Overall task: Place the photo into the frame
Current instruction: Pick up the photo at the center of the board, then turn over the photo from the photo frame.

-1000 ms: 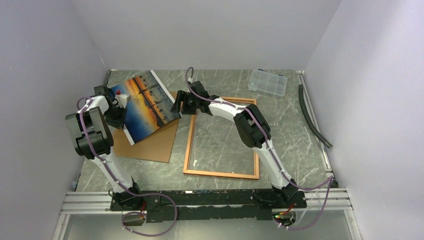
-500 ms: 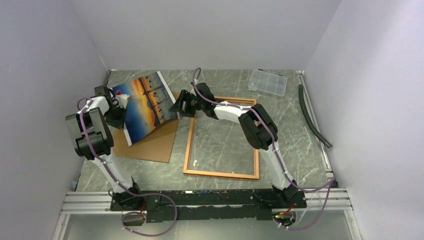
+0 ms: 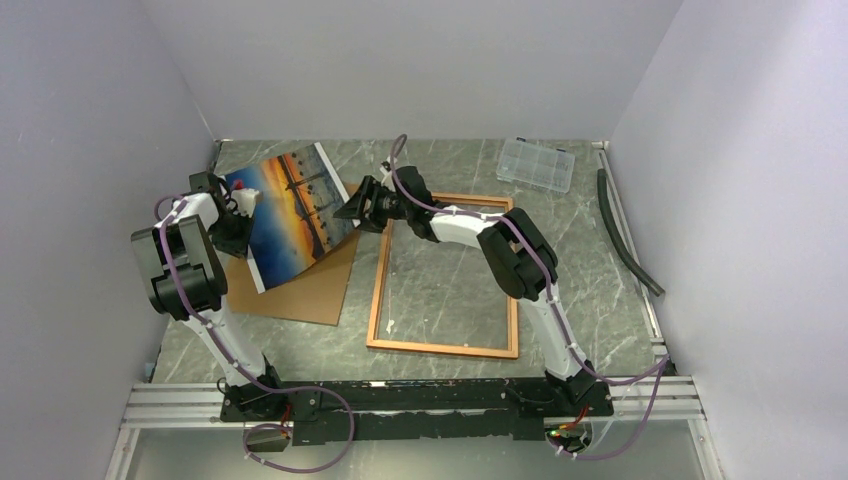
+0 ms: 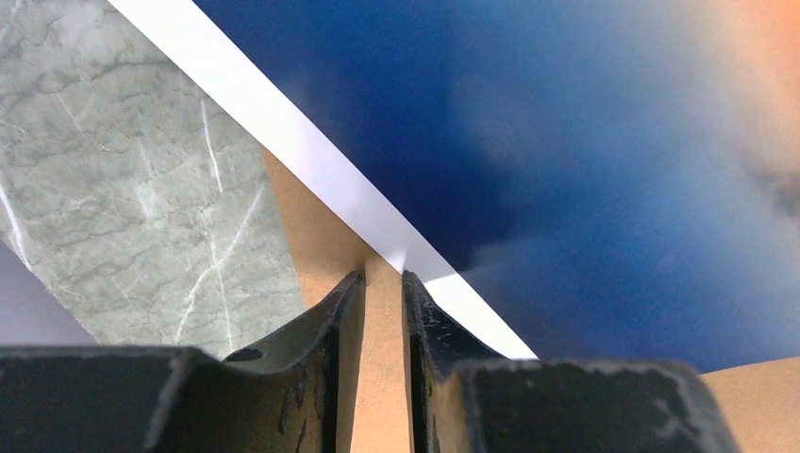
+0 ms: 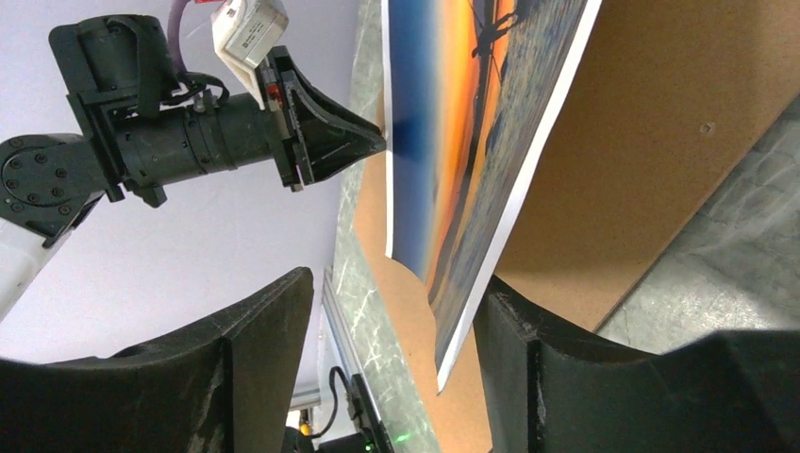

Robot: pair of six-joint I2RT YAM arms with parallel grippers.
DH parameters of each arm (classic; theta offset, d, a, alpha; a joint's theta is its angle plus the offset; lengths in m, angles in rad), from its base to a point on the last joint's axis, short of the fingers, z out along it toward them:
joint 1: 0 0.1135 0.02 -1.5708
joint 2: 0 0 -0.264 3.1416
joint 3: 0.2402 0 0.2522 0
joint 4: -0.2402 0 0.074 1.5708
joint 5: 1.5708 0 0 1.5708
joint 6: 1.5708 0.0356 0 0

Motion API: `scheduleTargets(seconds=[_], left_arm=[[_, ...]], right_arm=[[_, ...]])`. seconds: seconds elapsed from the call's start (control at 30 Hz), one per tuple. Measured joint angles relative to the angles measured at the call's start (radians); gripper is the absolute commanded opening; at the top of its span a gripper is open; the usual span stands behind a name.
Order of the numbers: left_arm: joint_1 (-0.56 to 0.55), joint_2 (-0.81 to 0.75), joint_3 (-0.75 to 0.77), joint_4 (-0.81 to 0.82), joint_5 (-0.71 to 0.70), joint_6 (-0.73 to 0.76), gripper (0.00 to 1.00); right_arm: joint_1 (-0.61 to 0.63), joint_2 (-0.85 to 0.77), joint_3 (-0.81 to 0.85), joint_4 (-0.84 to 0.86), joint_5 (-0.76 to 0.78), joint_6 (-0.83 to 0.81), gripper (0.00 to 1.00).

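The photo [image 3: 290, 205] hangs tilted, picture side up, over the backing board [image 3: 300, 285] at the table's left rear, not yet in the frame [image 3: 378, 290], which lies flat just to the right. The left gripper [image 3: 240, 203] rests at the blue edge, its fingertips slightly apart (no hold). Over the last second the right gripper [image 3: 352, 208] has risen and moved slightly left at the opposite edge; its jaws are spread astride the white border, not closed. Judgement: a right-handed grip is being set up. The frame's opening lies free; its far left corner is hidden under the right arm.
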State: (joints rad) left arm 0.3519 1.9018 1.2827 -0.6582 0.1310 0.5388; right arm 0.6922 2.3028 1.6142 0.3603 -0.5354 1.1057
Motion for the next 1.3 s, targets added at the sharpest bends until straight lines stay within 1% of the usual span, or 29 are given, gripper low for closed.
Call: scheduleTargets(seconds=[0.03, 0.17, 0.27, 0.37, 0.43, 0.47, 0.53, 0.6, 0.63, 0.67, 0.73, 0.77, 0.87, 1.0, 1.13, 1.3], left_arm=[[0.000, 0.000, 0.000, 0.000, 0.000, 0.000, 0.26], [0.000, 0.000, 0.000, 0.000, 0.000, 0.000, 0.26], [0.000, 0.000, 0.000, -0.001, 0.001, 0.000, 0.26], [0.000, -0.001, 0.000, -0.001, 0.002, 0.000, 0.26], [0.000, -0.002, 0.000, -0.003, 0.002, 0.000, 0.28], [0.000, -0.003, 0.000, -0.003, 0.003, 0.000, 0.29], [0.000, -0.006, 0.001, -0.007, 0.004, 0.000, 0.33], [-0.001, -0.007, 0.003, -0.019, 0.008, -0.001, 0.41], [-0.002, -0.008, 0.004, -0.027, 0.012, 0.000, 0.46], [-0.002, -0.009, 0.007, -0.040, 0.016, -0.001, 0.57], [-0.002, -0.014, 0.010, -0.079, 0.023, -0.005, 0.91], [-0.002, -0.016, 0.013, -0.100, 0.026, -0.005, 0.94], [0.004, -0.027, 0.040, -0.164, 0.034, -0.020, 0.95], [0.026, -0.071, 0.109, -0.225, 0.058, -0.032, 0.95], [0.039, -0.139, 0.140, -0.243, 0.079, -0.036, 0.95], [0.039, -0.162, 0.137, -0.258, 0.094, -0.036, 0.95]], right_arm=[[-0.001, 0.000, 0.000, -0.001, 0.002, 0.002, 0.59], [-0.002, -0.010, -0.006, -0.038, 0.025, -0.013, 0.41], [-0.002, -0.014, -0.006, -0.074, 0.047, -0.031, 0.30], [-0.002, -0.014, -0.005, -0.118, 0.068, -0.050, 0.13], [-0.002, -0.014, -0.003, -0.145, 0.084, -0.063, 0.03], [-0.002, -0.014, -0.001, -0.161, 0.091, -0.069, 0.00], [-0.002, -0.014, 0.010, -0.198, 0.112, -0.084, 0.00], [-0.002, -0.016, 0.015, -0.216, 0.129, -0.101, 0.00], [-0.002, -0.019, 0.015, -0.228, 0.139, -0.110, 0.00], [-0.002, -0.025, 0.015, -0.244, 0.148, -0.119, 0.00], [-0.004, -0.051, 0.012, -0.281, 0.172, -0.144, 0.00], [-0.006, -0.068, 0.009, -0.294, 0.184, -0.156, 0.00], [-0.018, -0.159, -0.023, -0.332, 0.207, -0.201, 0.00], [-0.060, -0.353, -0.073, -0.433, 0.237, -0.299, 0.00], [-0.094, -0.581, -0.044, -0.639, 0.324, -0.449, 0.00], [-0.084, -0.826, 0.045, -0.915, 0.494, -0.612, 0.00]])
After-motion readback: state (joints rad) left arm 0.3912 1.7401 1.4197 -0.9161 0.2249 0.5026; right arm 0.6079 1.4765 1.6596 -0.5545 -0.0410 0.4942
